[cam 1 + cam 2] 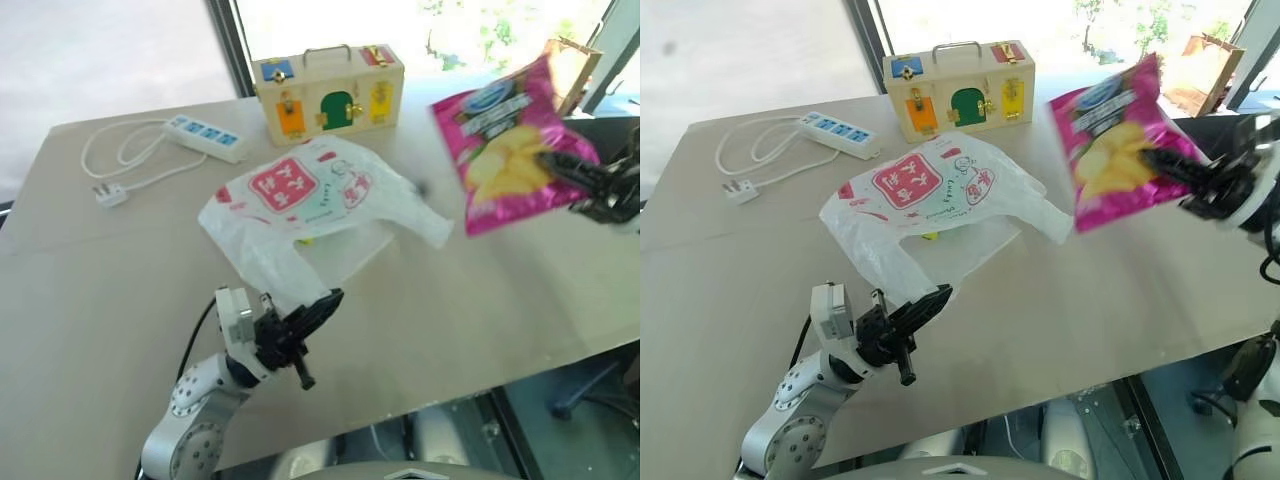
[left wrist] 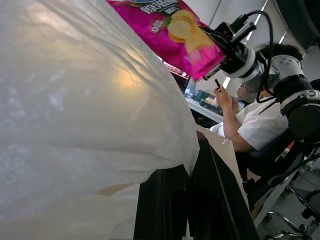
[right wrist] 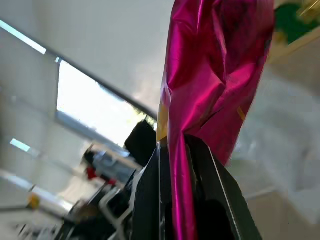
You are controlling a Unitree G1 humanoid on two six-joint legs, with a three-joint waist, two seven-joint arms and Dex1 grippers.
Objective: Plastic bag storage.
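The plastic bag (image 1: 312,205) lies spread on the table (image 1: 110,290) just in front of the wooden box (image 1: 328,92), its printed side up and its handle end trailing toward the near edge, where the left gripper (image 1: 318,312) has its two fingers pinched together on the thin film. That grip looks meant to anchor the bag, or to hold its mouth ready, while the other arm works. The right gripper (image 1: 562,166) is clamped on the edge of the pink chip packet (image 1: 508,140) and holds it in the air above the table, up beside the bag; my guess is that the packet is either being cleared off so the bag can be folded away, or is about to go into it, and the pictures do not settle which. A small yellow-green thing shows dimly through the bag's film near its middle, too faint to name. The wooden box stands upright with its coloured doors and latches shut, so nothing of its inside can be seen. A white power strip (image 1: 204,137) with its coiled cord lies well apart on the left. In the left wrist view a seated person (image 2: 252,127) is beyond the table.
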